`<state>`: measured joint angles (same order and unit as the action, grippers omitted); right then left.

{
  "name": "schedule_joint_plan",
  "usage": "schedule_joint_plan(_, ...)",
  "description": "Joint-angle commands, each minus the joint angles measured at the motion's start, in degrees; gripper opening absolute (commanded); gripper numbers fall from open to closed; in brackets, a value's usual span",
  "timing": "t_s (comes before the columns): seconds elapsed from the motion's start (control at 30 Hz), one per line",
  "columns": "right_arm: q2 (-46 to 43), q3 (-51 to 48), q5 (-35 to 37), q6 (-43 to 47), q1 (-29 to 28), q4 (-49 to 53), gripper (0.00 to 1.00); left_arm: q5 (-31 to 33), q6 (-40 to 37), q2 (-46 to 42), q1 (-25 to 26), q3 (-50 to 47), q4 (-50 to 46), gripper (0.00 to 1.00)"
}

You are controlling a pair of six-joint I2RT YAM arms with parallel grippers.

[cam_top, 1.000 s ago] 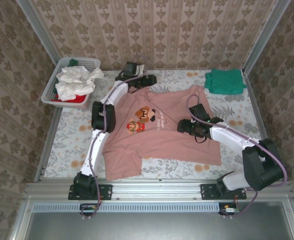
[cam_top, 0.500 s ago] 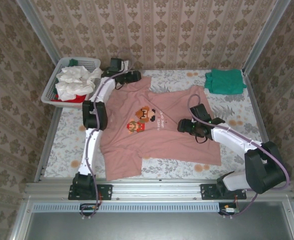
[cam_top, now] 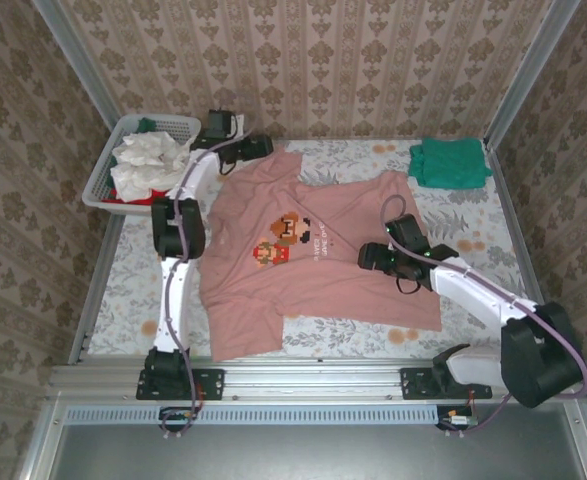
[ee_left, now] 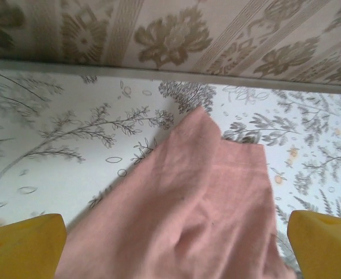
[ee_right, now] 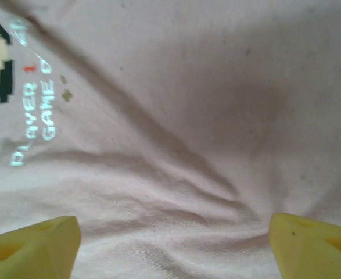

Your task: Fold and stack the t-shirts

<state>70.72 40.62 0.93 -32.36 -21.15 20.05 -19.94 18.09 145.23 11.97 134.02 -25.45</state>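
Across the surface (cam_top: 143,270) the pink t-shirt (cam_top: 313,280) lies spread, probably for folding; left end effector (cam_top: 256,147) stands released astride its far sleeve (ee_left: 216,174), right end effector (cam_top: 371,257) released above its lower body.

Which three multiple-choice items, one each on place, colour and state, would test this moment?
1. Where on the table does the folded teal-green t-shirt lie?
A. far right corner
B. near left corner
C. centre

2. What colour is the spread-out t-shirt?
A. white
B. dusty pink
C. red

3. How does the left claw stand?
A. shut on a sleeve
B. shut on nothing
C. open

Key:
1 A: the top view shows it at the far right corner.
2 B: the spread-out t-shirt is pink, with pixel figures on the chest.
3 C: its yellow fingers stand wide apart, one on either side of the pink cloth.
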Motion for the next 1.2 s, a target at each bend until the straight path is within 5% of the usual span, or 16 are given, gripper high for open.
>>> schedule_joint_plan(0.0,-4.7,-0.5,1.9,3.1,0.3,2.1,0.93,4.8,-4.0,-11.7,0.7,-6.2,-0.3,1.0)
schedule_joint_plan(0.23,-10.2,-1.0,3.2,2.0,0.2,6.1,1.0,11.4,-6.8,-31.9,2.8,-29.8,1.3,1.0)
schedule_joint_plan(0.43,-14.9,-2.1,4.6,-1.9,-1.1,16.8,1.0,10.0,3.4,-57.9,-0.6,-63.1,12.7,1.0)
schedule_joint_plan(0.7,-18.9,-4.1,8.1,-7.4,-7.2,27.3,1.0,20.7,6.6,-86.5,6.5,-88.5,-4.7,0.99)
schedule_joint_plan(0.97,-13.6,-7.0,13.1,-18.2,-11.3,31.0,0.99,20.2,22.6,-97.0,17.9,-106.8,-13.9,0.85)
schedule_joint_plan(1.17,-13.0,-7.1,15.3,-18.2,-7.4,31.0,0.97,28.6,34.0,-100.1,27.8,-108.4,-22.4,0.8)
